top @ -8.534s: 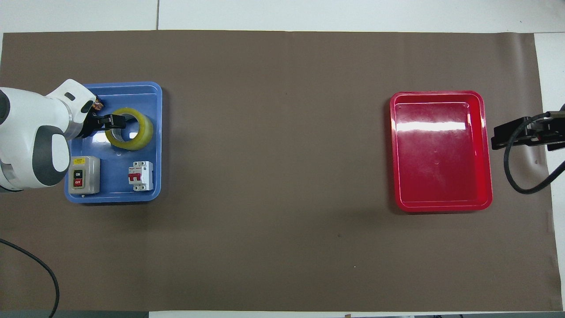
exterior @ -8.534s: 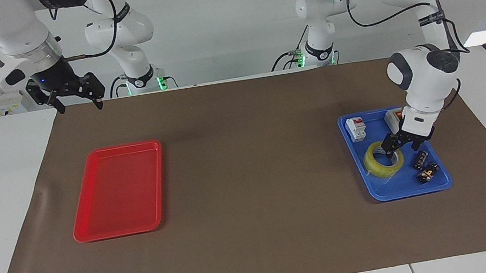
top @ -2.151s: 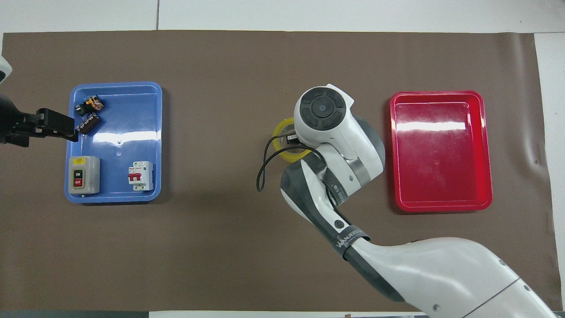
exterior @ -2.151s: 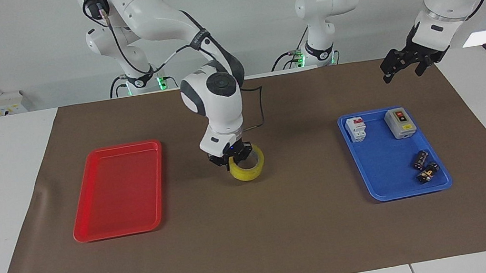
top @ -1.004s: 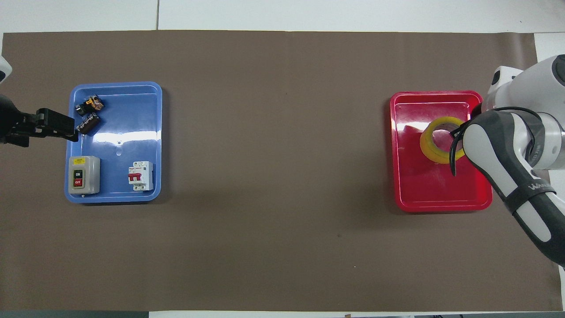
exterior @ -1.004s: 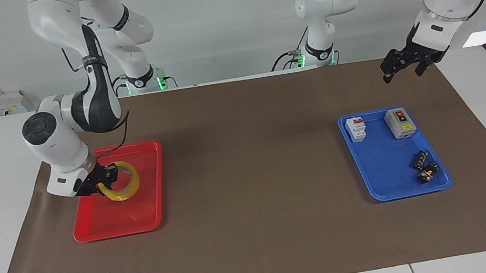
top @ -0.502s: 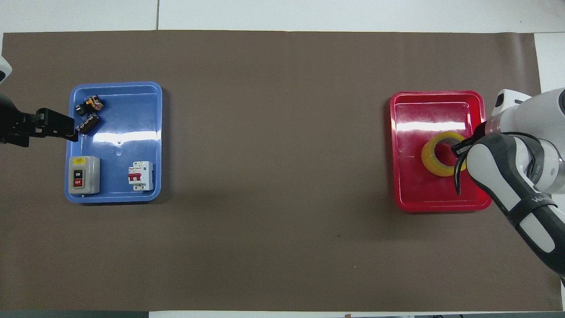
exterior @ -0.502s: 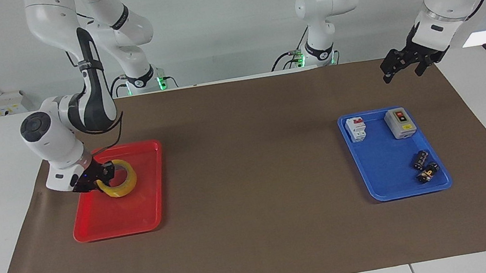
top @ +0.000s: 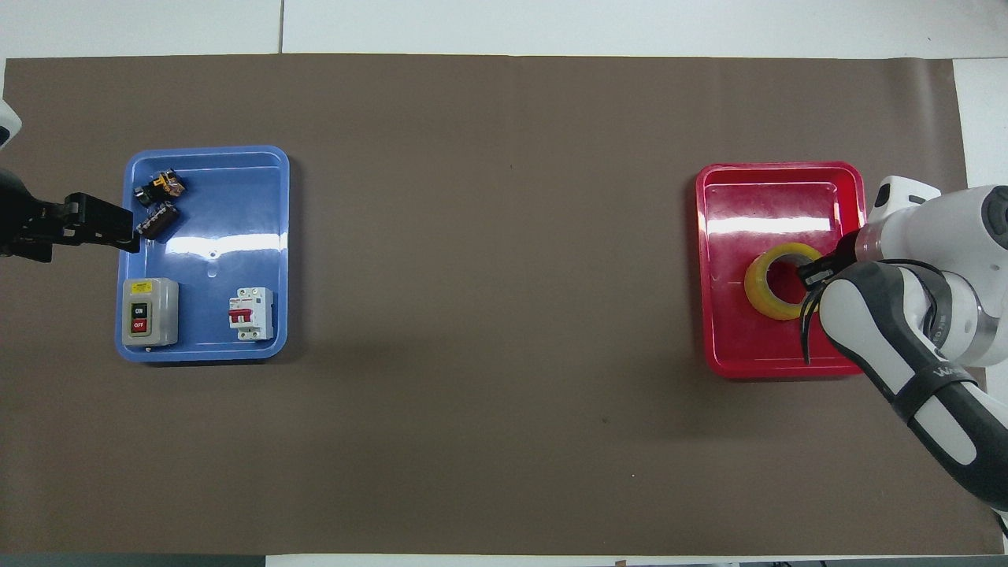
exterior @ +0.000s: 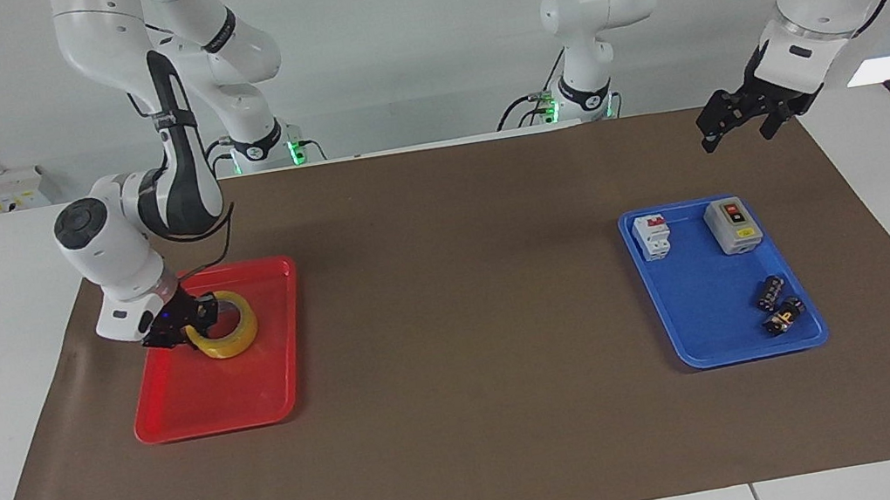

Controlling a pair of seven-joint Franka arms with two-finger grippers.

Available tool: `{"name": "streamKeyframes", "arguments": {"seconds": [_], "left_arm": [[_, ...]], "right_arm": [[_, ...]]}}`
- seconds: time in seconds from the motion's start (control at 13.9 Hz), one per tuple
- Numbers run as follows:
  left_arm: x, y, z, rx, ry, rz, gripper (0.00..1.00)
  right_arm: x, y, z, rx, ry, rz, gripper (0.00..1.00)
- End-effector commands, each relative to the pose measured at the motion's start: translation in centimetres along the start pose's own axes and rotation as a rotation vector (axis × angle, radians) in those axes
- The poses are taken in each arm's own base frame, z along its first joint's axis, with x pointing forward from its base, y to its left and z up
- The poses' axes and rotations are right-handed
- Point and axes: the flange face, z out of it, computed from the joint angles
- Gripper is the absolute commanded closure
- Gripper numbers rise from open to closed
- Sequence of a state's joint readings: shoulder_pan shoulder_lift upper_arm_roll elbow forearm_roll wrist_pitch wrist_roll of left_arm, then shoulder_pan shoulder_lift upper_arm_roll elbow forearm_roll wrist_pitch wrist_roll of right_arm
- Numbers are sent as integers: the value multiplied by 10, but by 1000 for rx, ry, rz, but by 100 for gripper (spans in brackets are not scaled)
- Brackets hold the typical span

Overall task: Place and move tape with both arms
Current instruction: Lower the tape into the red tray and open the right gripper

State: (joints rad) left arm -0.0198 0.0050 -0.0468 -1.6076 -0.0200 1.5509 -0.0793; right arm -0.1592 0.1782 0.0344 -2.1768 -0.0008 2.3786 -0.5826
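Tape lowered into red tray | flat, hole facing up

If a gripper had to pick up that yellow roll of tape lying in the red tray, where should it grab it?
Probably by its wall: one finger down into the open core, the other outside, coming from above. The translucent yellow tape roll lies roughly flat in the red plastic tray with its hole facing up, so the ring wall is the thin part to pinch. The right gripper sits at the wall toward the right arm's end.

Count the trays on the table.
2. The red tray lies toward the right arm's end and holds the tape; the blue tray lies toward the left arm's end. None looks hidden.
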Motion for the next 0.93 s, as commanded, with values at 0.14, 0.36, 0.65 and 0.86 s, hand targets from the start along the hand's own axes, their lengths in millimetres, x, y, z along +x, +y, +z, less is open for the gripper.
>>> {"name": "streamKeyframes", "arguments": {"seconds": [0.14, 0.36, 0.65, 0.86], "left_arm": [[-7, -2, -1, -24, -9, -1, 0], [-7, -2, -1, -24, -9, -1, 0], [-7, -2, -1, -24, -9, -1, 0], [-7, -2, -1, -24, -9, -1, 0]], "right_arm": [[13, -8, -21, -13, 53, -2, 0], [40, -23, -58, -34, 100, 128, 0], [64, -49, -104, -61, 82, 282, 0], [68, -73, -147, -71, 73, 409, 0]]}}
